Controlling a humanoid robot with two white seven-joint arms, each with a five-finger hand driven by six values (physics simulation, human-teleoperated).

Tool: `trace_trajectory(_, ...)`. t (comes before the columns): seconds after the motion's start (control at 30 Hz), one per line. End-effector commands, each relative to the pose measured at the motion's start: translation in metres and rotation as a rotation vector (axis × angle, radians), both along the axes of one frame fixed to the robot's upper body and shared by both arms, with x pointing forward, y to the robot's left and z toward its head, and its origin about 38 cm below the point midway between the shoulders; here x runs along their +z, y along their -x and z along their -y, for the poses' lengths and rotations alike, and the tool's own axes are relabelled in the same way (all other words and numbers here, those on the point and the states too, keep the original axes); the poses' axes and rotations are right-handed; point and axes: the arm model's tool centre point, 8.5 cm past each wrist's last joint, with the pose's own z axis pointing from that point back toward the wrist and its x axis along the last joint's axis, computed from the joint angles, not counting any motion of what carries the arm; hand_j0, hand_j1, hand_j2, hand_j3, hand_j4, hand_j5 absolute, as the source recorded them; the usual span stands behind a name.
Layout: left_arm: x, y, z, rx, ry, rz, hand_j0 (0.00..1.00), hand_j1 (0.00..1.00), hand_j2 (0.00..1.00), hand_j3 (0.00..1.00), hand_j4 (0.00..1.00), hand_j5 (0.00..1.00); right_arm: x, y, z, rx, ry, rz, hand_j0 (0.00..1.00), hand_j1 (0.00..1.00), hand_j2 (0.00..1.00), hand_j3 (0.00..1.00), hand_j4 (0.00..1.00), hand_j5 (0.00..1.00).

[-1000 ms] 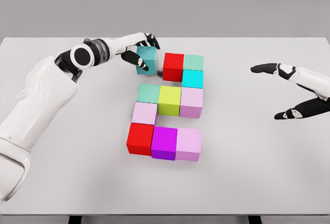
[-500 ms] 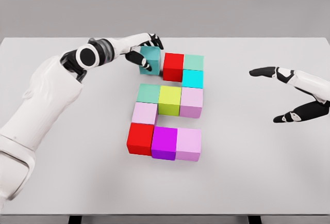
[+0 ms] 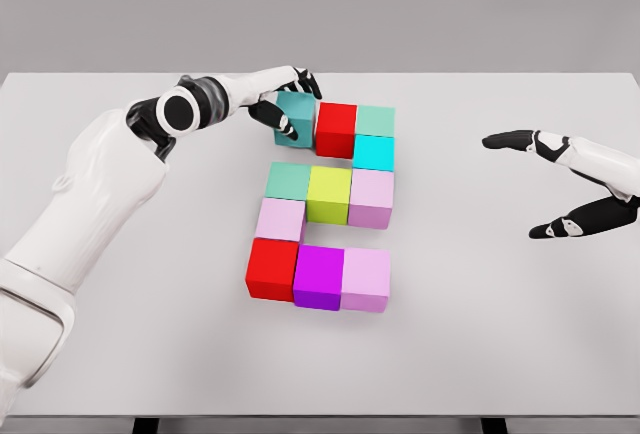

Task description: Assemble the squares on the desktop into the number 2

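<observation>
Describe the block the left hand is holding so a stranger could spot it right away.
On the white table, cubes form a 2. Its top row holds three; the teal block is leftmost, against the red block. It alone is darker teal, gripped by the left hand.

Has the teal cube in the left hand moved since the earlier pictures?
Yes. The teal cube, held by the left hand, has slid right toward the fixed upper red cube and now touches it.

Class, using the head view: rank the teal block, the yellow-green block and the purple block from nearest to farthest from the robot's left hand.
1. Teal block, held in the left hand, top row.
2. Yellow-green block, middle row.
3. Purple block, bottom row.
</observation>
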Motion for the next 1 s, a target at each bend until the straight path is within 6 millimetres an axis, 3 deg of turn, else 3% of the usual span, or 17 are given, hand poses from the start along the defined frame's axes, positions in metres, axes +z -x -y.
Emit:
trace_trajectory(0.0,0.0008,-0.0004,-0.0004,0.002,0.002,0.004,0.62,0.62,0.62,0.62,0.62,0.62,0.0012,-0.0002,0.0008,-0.003,-0.006,-0.002,1.0,1.0,1.0,1.0,1.0,1.0)
trace_trajectory(0.6,0.0041,-0.001,-0.0009,0.008,0.009,0.013,0.82,0.82,0.82,0.82,0.82,0.82,-0.0006,0.0003,0.0004,-0.002,-0.007,-0.007,1.0,1.0,1.0,1.0,1.0,1.0)
trace_trajectory(0.97,0.0041,-0.0007,-0.0013,0.012,0.009,0.012,0.85,0.85,0.85,0.85,0.85,0.85,-0.0001,0.0002,0.0006,-0.003,-0.007,-0.005,1.0,1.0,1.0,1.0,1.0,1.0)
